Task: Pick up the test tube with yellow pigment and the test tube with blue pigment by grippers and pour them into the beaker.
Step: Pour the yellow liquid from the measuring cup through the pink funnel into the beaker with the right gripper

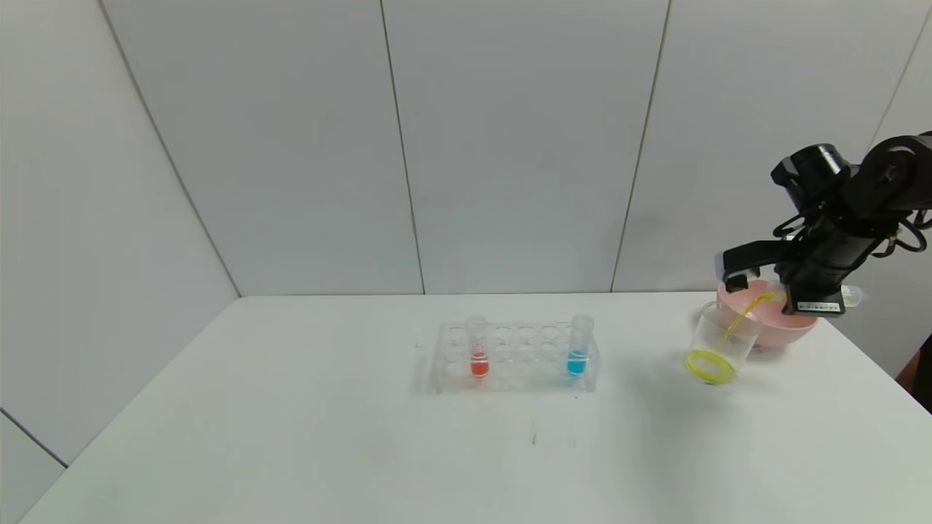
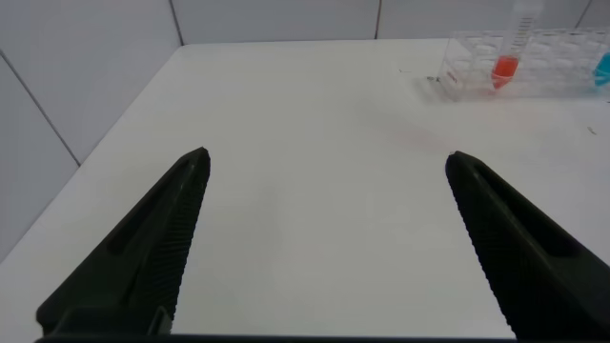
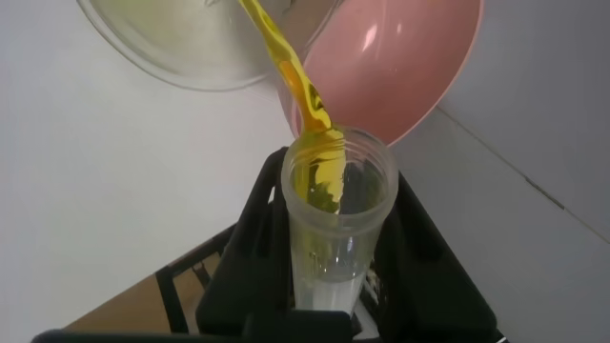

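Overhead, from the head camera: the clear tube rack stands mid-surface on the white surface and serves as landmark. The test tube with blue pigment stands upright in the rack's right end; a tube with orange-red liquid stands upright toward its left end. Well to the right of the rack sits the beaker, a ring of yellow at its bottom, with the pink bowl just behind it. The right gripper hangs above bowl and beaker, its jaws closed on the test tube with yellow pigment, which lies nearly level; a yellow stream runs from it down into the beaker.

Left wrist camera: the left gripper hovers over bare surface, jaws spread wide and holding nothing; the rack with the orange-red tube lies far ahead.

Right wrist camera: the black jaws clamp both sides of the yellow tube, whose mouth tips toward the beaker; the stream leaves its lip, the bowl beside it.
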### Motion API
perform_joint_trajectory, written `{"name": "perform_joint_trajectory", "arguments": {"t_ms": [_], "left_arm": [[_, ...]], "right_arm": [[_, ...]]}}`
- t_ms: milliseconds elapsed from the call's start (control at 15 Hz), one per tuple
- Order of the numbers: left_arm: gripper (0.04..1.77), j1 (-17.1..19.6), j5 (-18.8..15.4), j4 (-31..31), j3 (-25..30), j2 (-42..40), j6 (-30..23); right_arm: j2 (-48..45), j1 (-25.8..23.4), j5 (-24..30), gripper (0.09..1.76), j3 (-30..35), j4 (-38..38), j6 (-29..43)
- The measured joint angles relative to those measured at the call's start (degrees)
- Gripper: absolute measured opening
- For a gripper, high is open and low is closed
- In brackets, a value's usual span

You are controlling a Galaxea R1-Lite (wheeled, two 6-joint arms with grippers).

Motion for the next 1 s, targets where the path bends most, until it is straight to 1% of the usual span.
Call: {"name": "perform_joint_trajectory", "arguments": {"t_ms": [133,533,600,733,800,1000], "left_arm": [[1.76,0.00,0.00,0.00,0.00,0.00,0.00],[1.76,0.02,0.00,0.00,0.00,0.00,0.02],[1.76,0.00,0.00,0.00,0.00,0.00,0.02],[1.76,0.00,0.00,0.00,0.00,0.00,0.00],[1.76,0.00,0.00,0.00,0.00,0.00,0.00],[1.76,0.00,0.00,0.00,0.00,0.00,0.00]], "right_arm": [[0.11,0.51,-2.16,0.56,0.00,-0.17,-0.72],[0.22,2.62,-2.73,0.56,-0.02,0.27,-1.61],[0.20,3.12,-4.00,0.56,0.00,0.24,-2.08],[0.20,4.12,-9.80,0.56,0.00,0.27,-2.99],[0.22,4.62,-11.23,0.56,0.00,0.24,-3.39],[0.20,5.44,-11.45,0.56,0.00,0.49,-3.50]]}}
